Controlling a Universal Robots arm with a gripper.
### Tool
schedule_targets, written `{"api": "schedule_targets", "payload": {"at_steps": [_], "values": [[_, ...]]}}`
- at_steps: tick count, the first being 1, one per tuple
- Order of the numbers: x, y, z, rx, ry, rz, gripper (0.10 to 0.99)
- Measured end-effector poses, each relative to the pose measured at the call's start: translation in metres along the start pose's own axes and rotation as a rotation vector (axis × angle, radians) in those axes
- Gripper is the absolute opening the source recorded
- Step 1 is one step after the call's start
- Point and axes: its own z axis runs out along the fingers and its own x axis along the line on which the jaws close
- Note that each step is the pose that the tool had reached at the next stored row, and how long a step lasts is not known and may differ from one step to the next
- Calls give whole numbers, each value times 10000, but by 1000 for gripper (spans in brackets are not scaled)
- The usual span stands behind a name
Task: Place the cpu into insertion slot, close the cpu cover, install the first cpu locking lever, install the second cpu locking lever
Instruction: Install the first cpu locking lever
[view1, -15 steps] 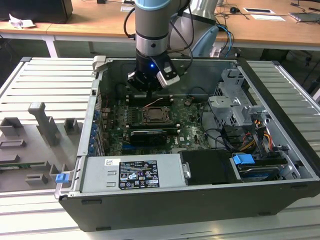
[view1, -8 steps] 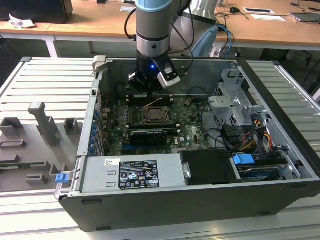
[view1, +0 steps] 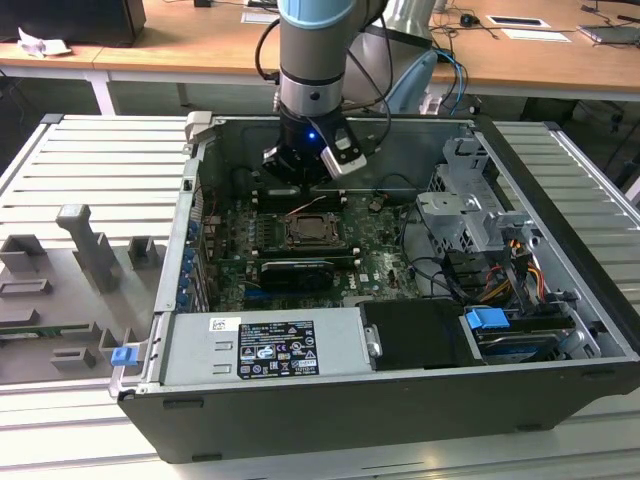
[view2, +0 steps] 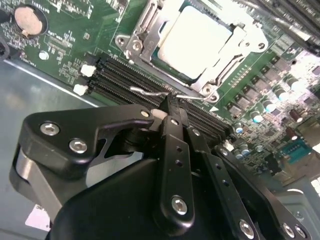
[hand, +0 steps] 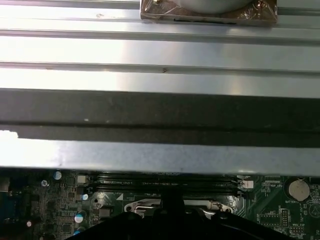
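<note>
The cpu (view2: 197, 42) lies flat in the insertion slot (view1: 310, 232), its pale metal face showing. The silver cpu cover (view2: 142, 27) is down around it, framing the chip. A thin silver locking lever (view2: 147, 91) slants up from the socket's corner over the memory slots. My gripper (view2: 170, 105) is shut, and its black fingertips touch this wire lever at its middle. I cannot tell whether the wire is pinched between them. In the exterior view the gripper (view1: 303, 178) hangs inside the open case, just behind the socket.
Long black memory slots (view2: 120, 75) lie between the gripper and the socket. A coin battery (view2: 25, 20) sits on the green board. The case's metal wall (hand: 160, 110) stands close behind. A drive cage (view1: 470, 210) and power supply (view1: 265, 345) fill the case's other sides.
</note>
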Motion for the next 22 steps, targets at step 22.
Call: {"api": "schedule_targets", "payload": {"at_steps": [22], "values": [[-239,-8,199,394,9,12,106]]}}
